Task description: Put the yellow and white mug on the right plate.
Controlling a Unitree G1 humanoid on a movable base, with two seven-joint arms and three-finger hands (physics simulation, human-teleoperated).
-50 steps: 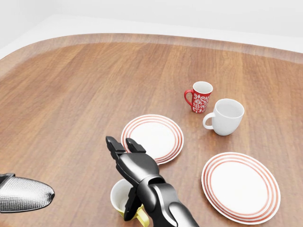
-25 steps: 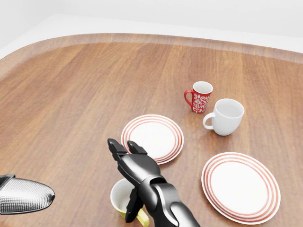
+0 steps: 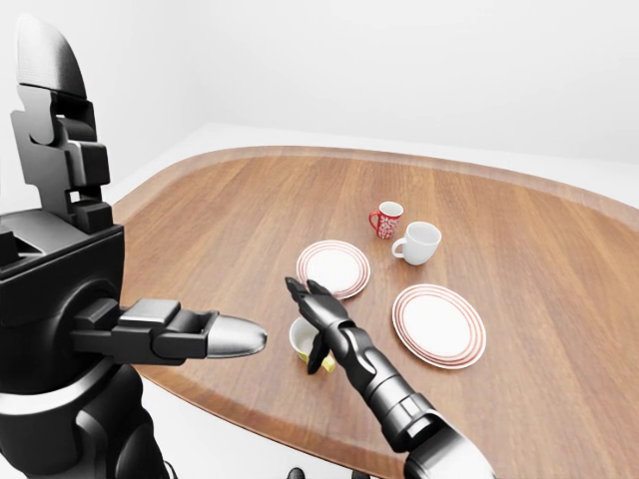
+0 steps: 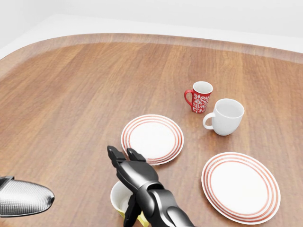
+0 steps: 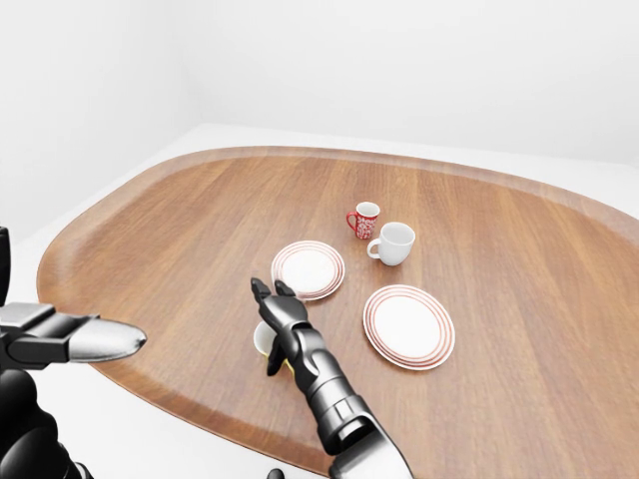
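The yellow and white mug stands upright on the wooden table, low in the head view and left of centre. My right hand hovers over the mug's right side, open, with two fingers stretched out flat toward the left plate and the thumb hanging down beside the yellow handle. The hand covers part of the rim, and no finger closes round the mug. The right plate, white with red rings, lies bare at the lower right. Of my left arm only a silver rounded end shows, without fingers.
A red patterned mug and a plain white mug stand side by side above the right plate. The table's rounded near edge runs well below the yellow mug in the left-eye view.
My right hand has drifted slightly toward the bottom of the head view, settling lower over the yellow mug. Mugs, plates and the left arm are where they were.
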